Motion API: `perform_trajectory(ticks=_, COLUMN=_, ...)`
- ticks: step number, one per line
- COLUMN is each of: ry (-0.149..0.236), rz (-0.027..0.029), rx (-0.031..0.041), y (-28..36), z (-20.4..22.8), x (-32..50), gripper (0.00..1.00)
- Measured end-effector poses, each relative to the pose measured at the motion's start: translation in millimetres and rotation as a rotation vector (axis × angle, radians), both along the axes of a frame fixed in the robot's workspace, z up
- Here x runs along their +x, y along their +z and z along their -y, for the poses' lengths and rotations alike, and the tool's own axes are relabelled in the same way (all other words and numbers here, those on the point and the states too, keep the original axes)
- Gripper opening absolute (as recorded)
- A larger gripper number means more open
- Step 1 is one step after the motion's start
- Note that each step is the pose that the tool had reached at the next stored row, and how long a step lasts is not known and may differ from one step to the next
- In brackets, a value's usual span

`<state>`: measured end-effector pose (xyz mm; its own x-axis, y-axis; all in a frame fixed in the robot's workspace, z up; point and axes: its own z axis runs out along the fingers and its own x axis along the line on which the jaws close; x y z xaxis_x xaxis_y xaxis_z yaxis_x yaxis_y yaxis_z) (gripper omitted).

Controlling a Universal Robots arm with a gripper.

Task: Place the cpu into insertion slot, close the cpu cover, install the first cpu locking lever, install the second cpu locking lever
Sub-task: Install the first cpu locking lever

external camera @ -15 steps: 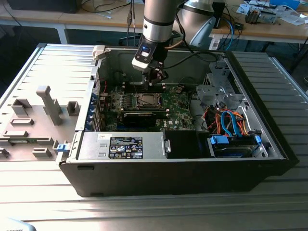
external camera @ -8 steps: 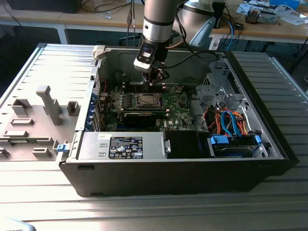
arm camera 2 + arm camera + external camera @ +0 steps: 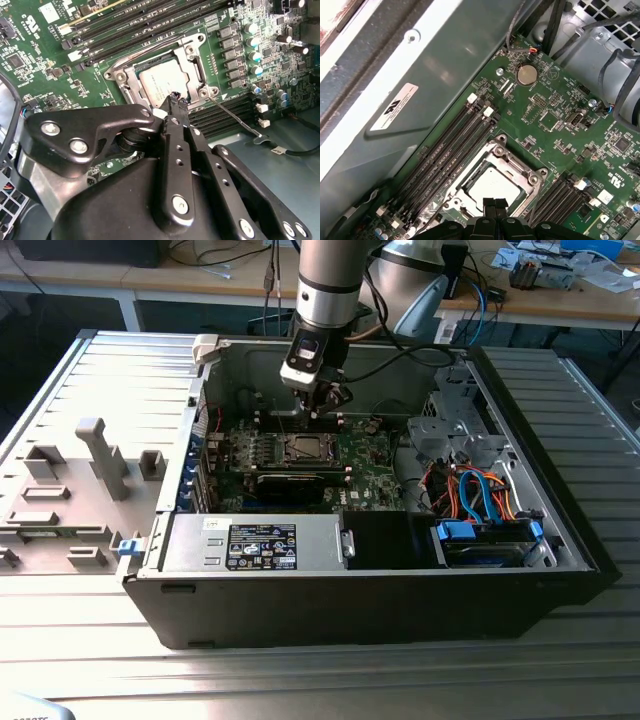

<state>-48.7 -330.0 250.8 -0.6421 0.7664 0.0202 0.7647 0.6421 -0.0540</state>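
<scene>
I had the gripper [image 3: 322, 403] down inside the open computer case [image 3: 575, 558], hanging just above the insertion slot [image 3: 290, 449] in the middle of the green motherboard [image 3: 40, 65]. In both wrist views its fingertips [image 3: 490, 204] were pressed together with nothing between them, and the tip hovered over the slot's near edge.

The cpu [image 3: 159, 82] was seated in the insertion slot, its silvery top facing up and lying flat. The cpu cover [image 3: 194, 59] lay down over the slot as a silver frame, with the chip showing through its centre window. In the first wrist view I saw the same arrangement, with the cpu [image 3: 492, 184] ringed by the cover [image 3: 521, 169].

One locking lever [image 3: 233, 116], a thin wire rod, stuck out from a corner of the slot. It ran slantwise across the neighbouring black memory slots [image 3: 235, 107] and ended in a hooked handle away from the slot. A second thin rod [image 3: 142, 54] followed the slot's opposite side, and I could not tell whether it was latched.

More long memory slots [image 3: 451, 145] ran beside the insertion slot. A round coin battery [image 3: 526, 75] sat well apart from it, near the board's edge.
</scene>
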Motion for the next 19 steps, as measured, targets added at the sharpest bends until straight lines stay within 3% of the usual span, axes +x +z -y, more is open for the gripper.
perform_trajectory(ticks=19, ry=0.078, rz=0.0000, rx=0.0000, y=0.0, z=0.0, x=0.0, gripper=0.11)
